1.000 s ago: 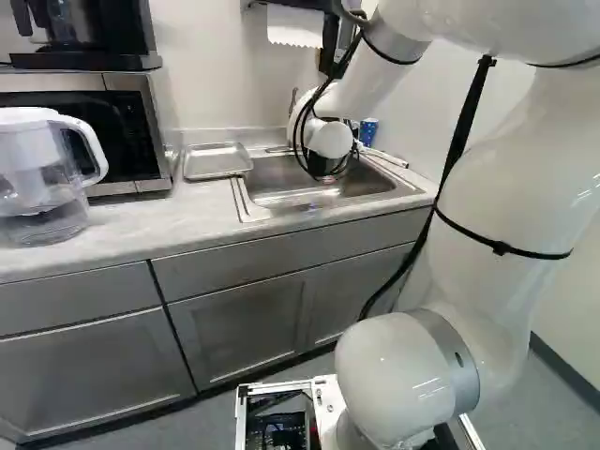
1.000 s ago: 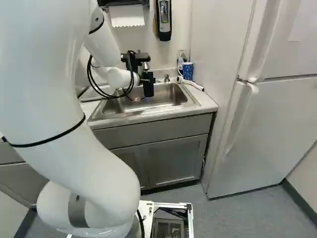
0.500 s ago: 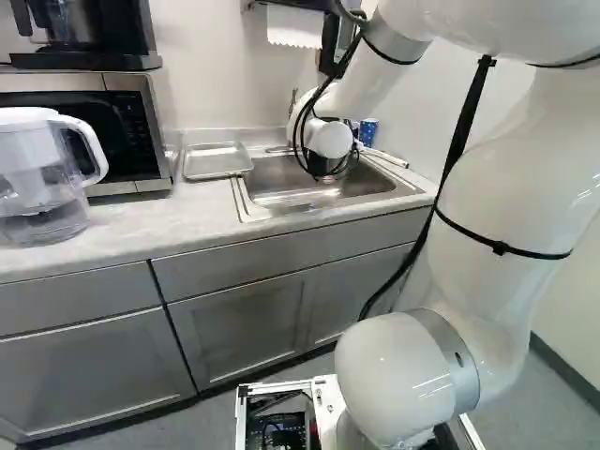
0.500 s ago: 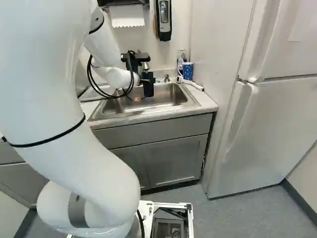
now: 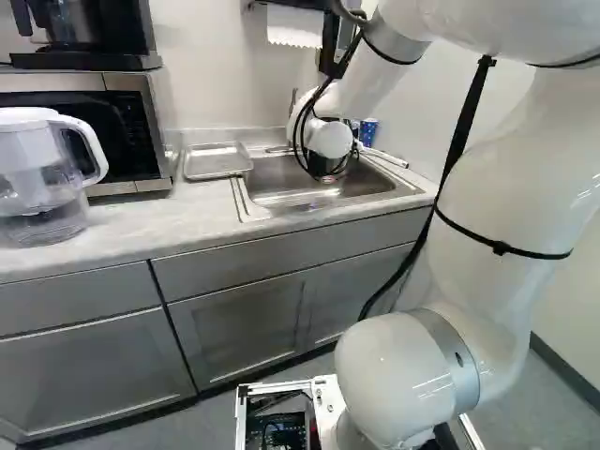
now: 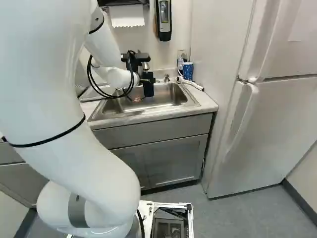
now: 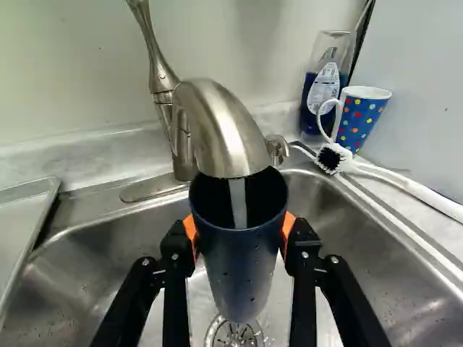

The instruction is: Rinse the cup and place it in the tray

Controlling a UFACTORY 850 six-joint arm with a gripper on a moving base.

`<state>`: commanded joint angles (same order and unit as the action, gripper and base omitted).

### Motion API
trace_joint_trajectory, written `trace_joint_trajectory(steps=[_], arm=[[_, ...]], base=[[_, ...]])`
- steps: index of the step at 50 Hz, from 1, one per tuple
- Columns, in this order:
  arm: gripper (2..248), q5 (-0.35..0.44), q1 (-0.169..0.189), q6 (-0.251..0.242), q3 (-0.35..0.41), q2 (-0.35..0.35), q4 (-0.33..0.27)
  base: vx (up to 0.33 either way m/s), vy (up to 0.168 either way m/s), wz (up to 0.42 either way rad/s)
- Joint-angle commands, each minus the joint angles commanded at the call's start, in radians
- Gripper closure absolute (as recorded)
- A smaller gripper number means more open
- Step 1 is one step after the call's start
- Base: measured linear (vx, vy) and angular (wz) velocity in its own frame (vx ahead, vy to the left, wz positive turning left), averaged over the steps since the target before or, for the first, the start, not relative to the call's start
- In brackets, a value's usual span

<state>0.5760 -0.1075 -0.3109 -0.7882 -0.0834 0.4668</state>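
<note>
The cup point(image 7: 240, 275) is dark slate blue outside, near-black inside. The gripper point(image 6: 147, 79) is black with 2 orange pads point(image 7: 288, 227). The patterned cup point(image 7: 360, 119) has multicoloured dots on blue and a white rim. The brush point(image 7: 405, 183) is white with black bristles. Faucet point(image 7: 217, 130) and sink point(image 7: 362, 253) are silvery, cabinets point(image 5: 234, 323) grey, the arm point(image 5: 511, 169) white with black straps point(image 5: 497, 246).

Left and right behind the arm point(image 5: 506, 169), base views look down over the counter's front edge point(image 5: 103, 261), sharing the sink point(image 6: 171, 96) the wrist view faces closely.
</note>
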Motion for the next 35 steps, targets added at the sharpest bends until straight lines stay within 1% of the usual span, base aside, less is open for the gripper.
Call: trace_joint_trajectory(steps=[35], arm=[[125, 0.000, 0.000, 0.000, 0.008, 0.008, 0.000]], base=[[0.000, 0.000, 0.000]])
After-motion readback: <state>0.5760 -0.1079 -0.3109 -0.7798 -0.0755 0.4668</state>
